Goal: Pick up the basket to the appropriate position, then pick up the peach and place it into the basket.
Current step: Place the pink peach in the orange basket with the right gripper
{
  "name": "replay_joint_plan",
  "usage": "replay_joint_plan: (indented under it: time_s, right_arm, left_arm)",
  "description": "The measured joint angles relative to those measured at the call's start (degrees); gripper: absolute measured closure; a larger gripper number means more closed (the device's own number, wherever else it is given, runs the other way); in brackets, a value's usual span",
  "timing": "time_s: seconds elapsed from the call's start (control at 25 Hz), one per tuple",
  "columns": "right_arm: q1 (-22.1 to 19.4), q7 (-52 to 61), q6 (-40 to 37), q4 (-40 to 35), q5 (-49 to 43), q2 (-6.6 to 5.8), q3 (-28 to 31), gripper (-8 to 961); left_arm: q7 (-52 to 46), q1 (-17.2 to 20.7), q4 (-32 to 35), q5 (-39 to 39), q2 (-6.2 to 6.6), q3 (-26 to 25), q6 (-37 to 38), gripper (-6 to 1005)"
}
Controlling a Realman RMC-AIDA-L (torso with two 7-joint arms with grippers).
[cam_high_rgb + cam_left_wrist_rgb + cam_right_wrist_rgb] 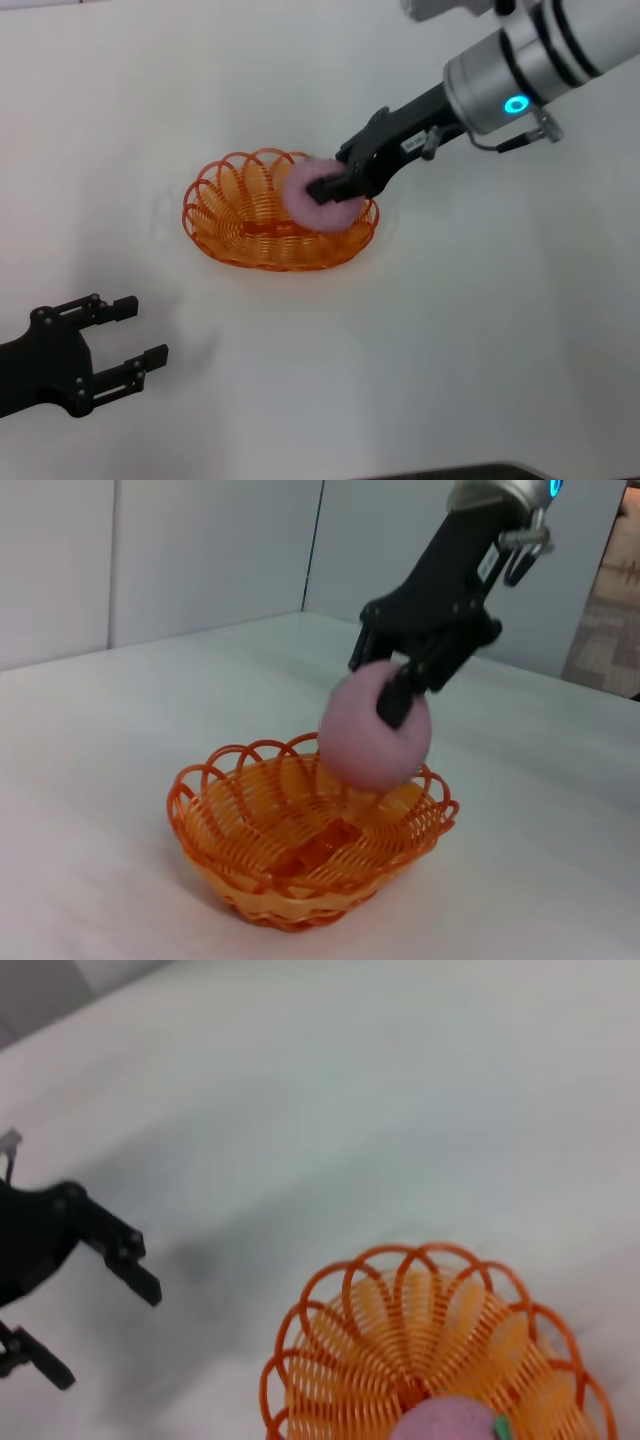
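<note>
Head view shows the right pincer (338,186) gripping the peach (318,196) above the basket (240,225), ready to drop it; left pincer (128,338) waits open on the tabletop (480,330).

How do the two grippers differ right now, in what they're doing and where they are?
The right gripper is shut on the peach, while the left gripper is open and holds nothing. The right gripper hangs above the basket, near its rim; the left gripper sits off to the side, apart from the basket, over the bare table. Both are black with two fingers.
</note>
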Motion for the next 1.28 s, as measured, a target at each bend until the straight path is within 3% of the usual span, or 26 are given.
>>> replay_joint_plan:
  time_s: [0.68, 0.88, 1.28]
  right_arm:
    - [0.0, 0.2, 2.8, 0.9, 0.4, 0.09, -2.7, 678]
    - [-0.4, 0.1, 3.0, 0.9, 2.0, 0.06, -3.3, 552]
    - [-0.5, -0.4, 3.0, 0.9, 2.6, -0.05, -3.3, 161]
  left_arm:
    - [0.0, -0.1, -0.4, 0.0, 0.00, -0.7, 0.2, 316]
    - [0.0, 0.0, -0.4, 0.0, 0.00, -0.7, 0.2, 316]
    - [0.0, 0.0, -0.4, 0.0, 0.03, -0.7, 0.2, 316]
